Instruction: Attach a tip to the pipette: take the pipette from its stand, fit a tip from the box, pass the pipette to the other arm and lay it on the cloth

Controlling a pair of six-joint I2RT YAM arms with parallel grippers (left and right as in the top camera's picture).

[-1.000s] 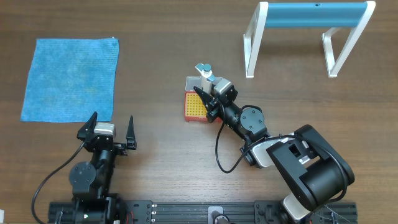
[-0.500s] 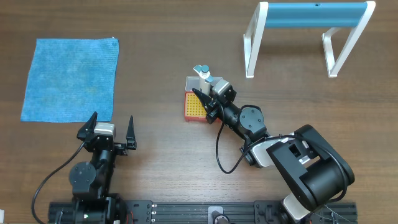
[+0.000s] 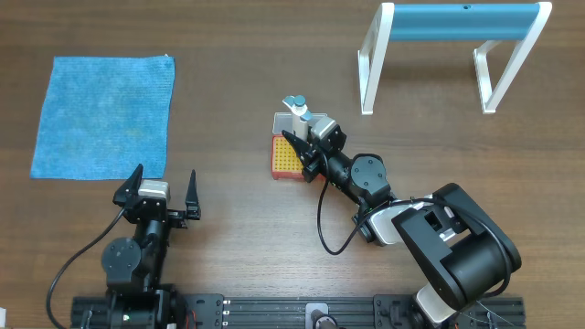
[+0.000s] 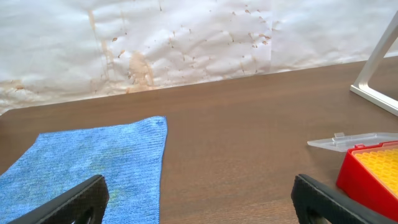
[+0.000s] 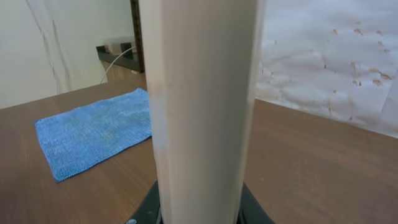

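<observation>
One pipette, upright, clamped in the right hand at the one red tip box; cannot tell if its lower end meets the tips. One blue cloth lies flat on the worktop well left of the box, and one stand is well right of it, farther back. The left hand, spread wide and holding nothing, is near-left of the box, well apart.

We're looking at a matt, wood-grain table; on it a soft, ribbed blue cloth, a glossy red plastic tip box with a clear plastic lid, and a smooth white plastic pipette.
</observation>
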